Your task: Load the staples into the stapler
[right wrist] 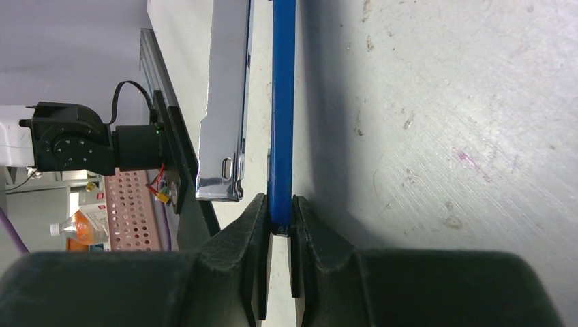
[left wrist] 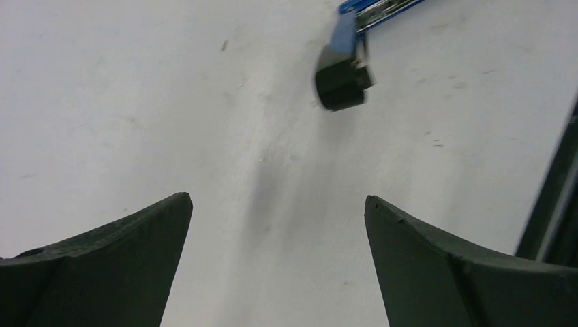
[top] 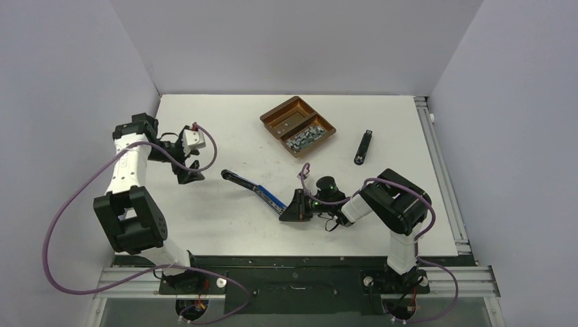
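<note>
Staples (top: 306, 135) lie heaped in the nearer compartment of the brown tray (top: 278, 110), at roughly 12 o'clock from the right gripper (right wrist: 281, 208). That gripper is pinched tight on the blue arm of the stapler (top: 262, 192), which lies opened on the table (top: 218, 129), its chrome rail (right wrist: 225, 102) splayed beside the blue arm. Toward 9 o'clock, the left gripper (left wrist: 276, 199) hangs with fingers spread wide, holding nothing, near the stapler's black tip (left wrist: 341, 78). At 3 o'clock of the tray lies a small black object (top: 364, 146).
</note>
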Action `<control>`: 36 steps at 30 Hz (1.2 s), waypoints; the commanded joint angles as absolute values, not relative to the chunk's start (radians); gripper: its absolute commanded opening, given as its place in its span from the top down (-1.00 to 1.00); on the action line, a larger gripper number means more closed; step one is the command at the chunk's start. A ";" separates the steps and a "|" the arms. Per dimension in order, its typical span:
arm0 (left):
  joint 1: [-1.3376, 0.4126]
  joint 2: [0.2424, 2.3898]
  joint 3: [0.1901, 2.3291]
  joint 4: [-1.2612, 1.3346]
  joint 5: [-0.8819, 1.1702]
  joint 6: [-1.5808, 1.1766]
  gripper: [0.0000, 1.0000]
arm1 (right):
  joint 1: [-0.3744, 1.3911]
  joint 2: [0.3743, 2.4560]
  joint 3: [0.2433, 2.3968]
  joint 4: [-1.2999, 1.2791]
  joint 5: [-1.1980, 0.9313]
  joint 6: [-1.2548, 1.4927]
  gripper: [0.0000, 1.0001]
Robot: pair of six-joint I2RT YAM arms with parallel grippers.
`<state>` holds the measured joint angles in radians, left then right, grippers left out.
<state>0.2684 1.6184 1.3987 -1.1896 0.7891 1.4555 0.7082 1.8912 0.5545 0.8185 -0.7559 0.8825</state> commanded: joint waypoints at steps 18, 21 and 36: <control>-0.015 1.376 1.030 -0.398 0.684 0.588 -1.00 | 0.709 1.888 0.558 0.801 -0.768 0.883 0.83; -0.033 1.373 1.010 -0.373 0.653 0.619 -1.00 | 0.709 1.887 0.554 0.814 -0.771 0.888 0.83; -0.035 1.450 0.938 -0.243 0.509 0.806 -1.00 | 0.701 1.901 0.525 0.927 -0.838 0.953 0.83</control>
